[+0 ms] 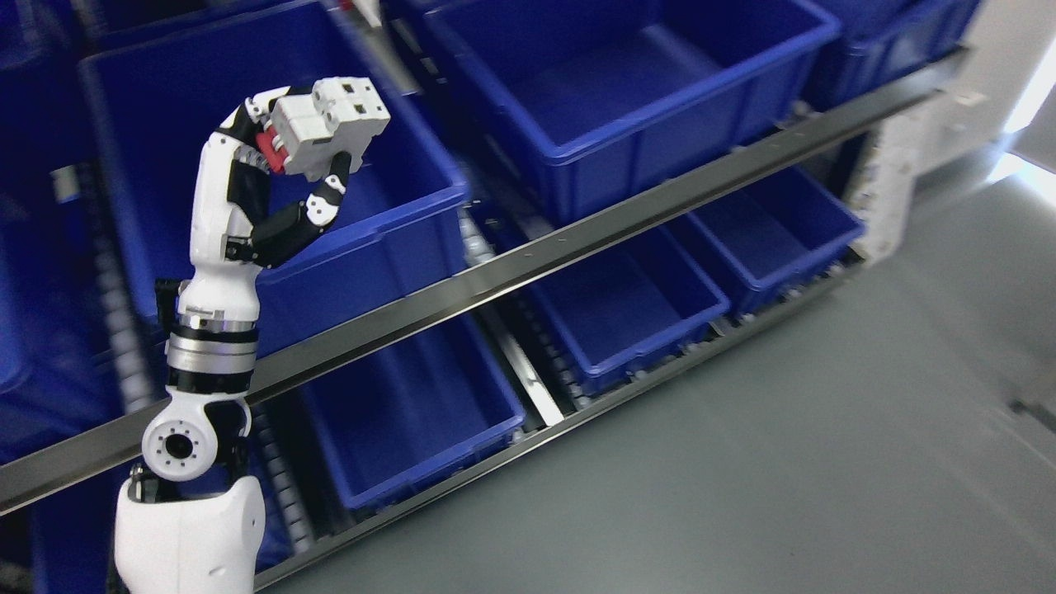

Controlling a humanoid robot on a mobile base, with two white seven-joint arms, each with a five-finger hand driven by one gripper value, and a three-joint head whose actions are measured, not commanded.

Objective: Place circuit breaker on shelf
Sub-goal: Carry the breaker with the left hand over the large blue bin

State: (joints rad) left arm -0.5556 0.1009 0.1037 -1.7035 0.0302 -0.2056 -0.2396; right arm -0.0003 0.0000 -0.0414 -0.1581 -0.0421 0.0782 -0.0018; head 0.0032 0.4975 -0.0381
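left arm: rises from lower left, in front of shelf rail (528, 262)
left hand (285, 165): fingers wrapped on circuit breaker (330, 124)
circuit breaker: white, red part on hand side, held up in front of upper-left blue bin (396, 223)
shelf: two tiers of blue bins

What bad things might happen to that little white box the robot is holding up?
The left hand holds the circuit breaker up high, pinched only between its fingertips, so it might slip and drop. It is held in front of the upper-left blue bin, close to the front wall; let go a bit too near, it could hit the rim and tumble toward the metal shelf rail or the floor.
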